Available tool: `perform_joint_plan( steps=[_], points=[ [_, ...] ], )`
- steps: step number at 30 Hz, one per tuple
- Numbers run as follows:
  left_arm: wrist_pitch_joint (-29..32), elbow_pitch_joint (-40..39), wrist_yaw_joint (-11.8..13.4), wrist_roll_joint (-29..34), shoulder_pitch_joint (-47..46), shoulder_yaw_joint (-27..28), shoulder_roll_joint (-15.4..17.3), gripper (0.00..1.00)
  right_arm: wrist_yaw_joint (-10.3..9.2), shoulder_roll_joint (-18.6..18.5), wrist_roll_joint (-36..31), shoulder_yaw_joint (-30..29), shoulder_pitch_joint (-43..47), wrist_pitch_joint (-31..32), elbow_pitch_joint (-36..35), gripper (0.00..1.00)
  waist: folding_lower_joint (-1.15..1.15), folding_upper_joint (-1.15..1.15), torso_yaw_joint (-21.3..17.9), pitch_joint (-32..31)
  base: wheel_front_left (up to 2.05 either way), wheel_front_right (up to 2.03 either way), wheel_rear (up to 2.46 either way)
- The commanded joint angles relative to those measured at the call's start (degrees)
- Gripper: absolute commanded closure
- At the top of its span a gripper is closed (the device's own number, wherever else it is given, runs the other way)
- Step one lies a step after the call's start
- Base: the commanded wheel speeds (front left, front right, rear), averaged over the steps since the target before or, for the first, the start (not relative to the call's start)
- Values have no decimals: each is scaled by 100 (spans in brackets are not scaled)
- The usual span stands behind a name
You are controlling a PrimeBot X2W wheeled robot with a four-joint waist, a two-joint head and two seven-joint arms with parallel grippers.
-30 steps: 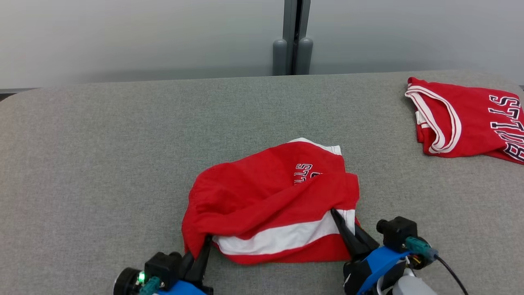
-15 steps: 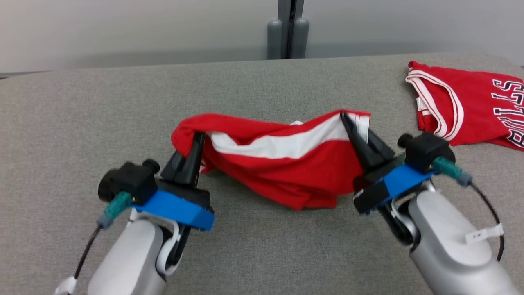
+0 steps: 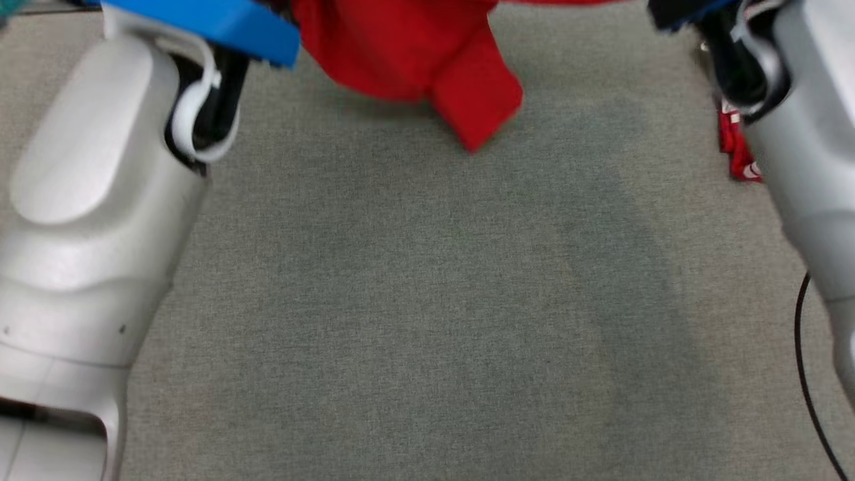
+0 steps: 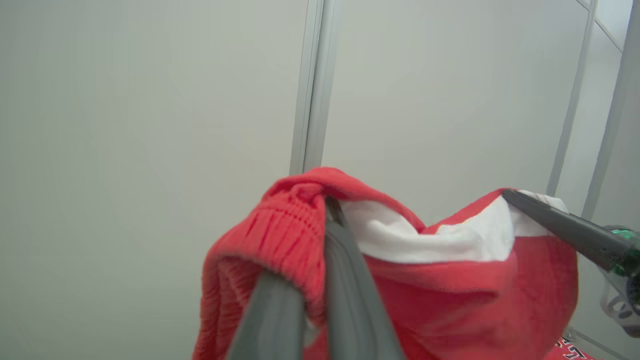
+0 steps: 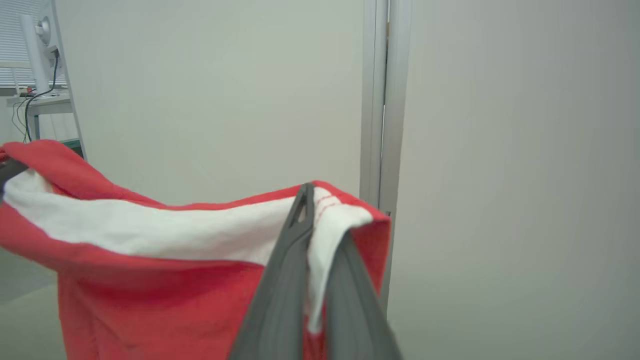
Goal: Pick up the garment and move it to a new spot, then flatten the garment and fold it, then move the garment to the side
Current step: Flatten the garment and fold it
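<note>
1. left gripper point(image 4: 327, 225) and right gripper point(image 5: 315, 220) each pinch tight on the garment point(image 3: 414, 60) — it hangs between them at 12 o'clock, above the table point(image 3: 427, 300).
2. we carry it level, grippers apart — hem clear.

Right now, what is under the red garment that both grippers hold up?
Beneath the red garment, pinched by the left gripper and right gripper, the grey table cover shows below its hanging corner. The table directly behind the cloth is covered from the head view.
</note>
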Motion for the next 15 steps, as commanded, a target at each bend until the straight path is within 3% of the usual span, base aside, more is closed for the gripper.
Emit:
perform_joint_plan(
  steps=[1,9,15],
  points=[
    [-13,115,-5,-95,-398,-68,11,100,1,-77,109,-117,-345,-18,181,100,-2,-2,78,124,0,0,0],
    [-13,592,-5,-495,-1720,-476,-60,100,1,6,357,-175,-1369,-18,562,100,-2,-2,77,339,0,0,0],
    [-13,660,-5,-705,-1203,-877,-26,100,1,12,590,267,-832,-18,598,100,-2,-2,79,408,0,0,0]
  ],
)
